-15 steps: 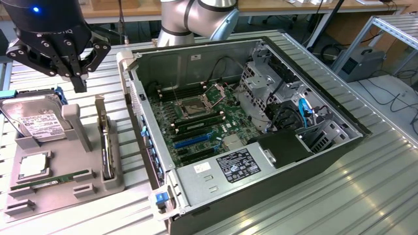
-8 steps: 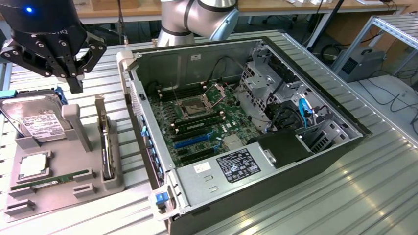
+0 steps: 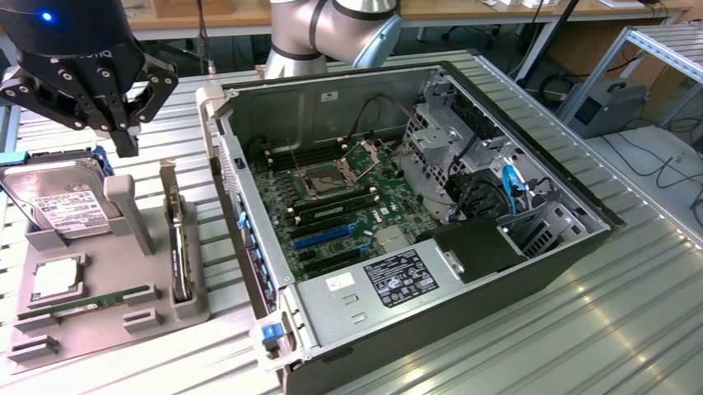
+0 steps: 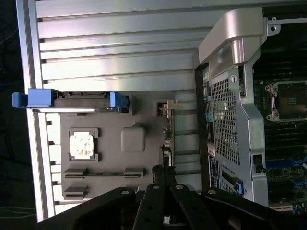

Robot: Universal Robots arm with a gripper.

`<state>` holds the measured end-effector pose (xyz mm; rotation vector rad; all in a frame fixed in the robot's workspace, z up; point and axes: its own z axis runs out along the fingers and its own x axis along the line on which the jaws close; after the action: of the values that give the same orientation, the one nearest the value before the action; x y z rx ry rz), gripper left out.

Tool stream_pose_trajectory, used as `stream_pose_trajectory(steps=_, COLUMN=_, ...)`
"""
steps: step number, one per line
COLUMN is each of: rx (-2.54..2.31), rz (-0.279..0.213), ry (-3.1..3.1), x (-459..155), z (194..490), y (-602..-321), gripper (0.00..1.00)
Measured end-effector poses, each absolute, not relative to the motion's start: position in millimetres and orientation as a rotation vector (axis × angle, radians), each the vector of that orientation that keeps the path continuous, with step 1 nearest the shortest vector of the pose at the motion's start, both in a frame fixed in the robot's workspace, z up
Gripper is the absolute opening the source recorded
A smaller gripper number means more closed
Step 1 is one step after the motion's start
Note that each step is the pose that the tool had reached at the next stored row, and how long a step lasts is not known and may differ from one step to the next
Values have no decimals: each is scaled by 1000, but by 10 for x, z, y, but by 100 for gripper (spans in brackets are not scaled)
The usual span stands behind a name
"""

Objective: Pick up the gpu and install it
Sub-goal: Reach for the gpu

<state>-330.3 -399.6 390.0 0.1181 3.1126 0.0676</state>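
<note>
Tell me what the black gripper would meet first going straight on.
Probably the thin flat black gpu card, standing on edge in the grey plastic holder; depth is unclear.

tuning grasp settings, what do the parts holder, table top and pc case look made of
Parts holder: matte grey plastic, perhaps printed; dull, uniform, no glare.
Table top: likely bare aluminium slats; ribbed, silvery, streaked with reflections.
PC case: unpainted sheet metal inside, probably steel; grey with stamped holes. Its outer shell looks black.

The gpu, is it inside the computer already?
No, the gpu stands on edge in the grey tray, outside the open computer case.
</note>
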Motion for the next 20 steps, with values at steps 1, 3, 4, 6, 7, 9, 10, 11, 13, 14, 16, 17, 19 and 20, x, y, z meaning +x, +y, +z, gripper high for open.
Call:
stream_pose_trajectory(steps=1, rx=118, rz=68, ry=3113, x=-3302, z=3900, y=-4002, gripper=11)
stream_pose_trajectory(steps=3, rx=118, rz=68, ry=3113, x=-3302, z=3900, y=-4025, gripper=11)
stream_pose_trajectory(steps=4, rx=118, rz=68, ry=3113, x=-3301, z=3900, y=-4072, gripper=11)
stream_pose_trajectory(steps=6, rx=118, rz=68, ry=3113, x=-3302, z=3900, y=-4136, gripper=11)
stream_pose_trajectory(steps=7, rx=118, rz=68, ry=3113, x=-3302, z=3900, y=-4159, gripper=11)
stream_pose_trajectory(steps=9, rx=118, rz=67, ry=3113, x=-3302, z=3900, y=-4194, gripper=11)
stream_pose_trajectory(steps=10, rx=118, rz=67, ry=3112, x=-3302, z=3900, y=-4205, gripper=11)
stream_pose_trajectory(steps=11, rx=118, rz=67, ry=3112, x=-3302, z=3899, y=-4214, gripper=11)
stream_pose_trajectory(steps=13, rx=118, rz=66, ry=3113, x=-3302, z=3900, y=-4230, gripper=11)
stream_pose_trajectory(steps=14, rx=118, rz=64, ry=3112, x=-3301, z=3899, y=-4271, gripper=11)
stream_pose_trajectory(steps=16, rx=118, rz=58, ry=3112, x=-3302, z=3900, y=-4326, gripper=11)
stream_pose_trajectory(steps=17, rx=118, rz=57, ry=3112, x=-3302, z=3899, y=-4334, gripper=11)
stream_pose_trajectory(steps=19, rx=118, rz=55, ry=3112, x=-3302, z=3899, y=-4352, gripper=11)
stream_pose_trajectory(steps=20, rx=118, rz=54, ry=3112, x=-3302, z=3899, y=-4360, gripper=11)
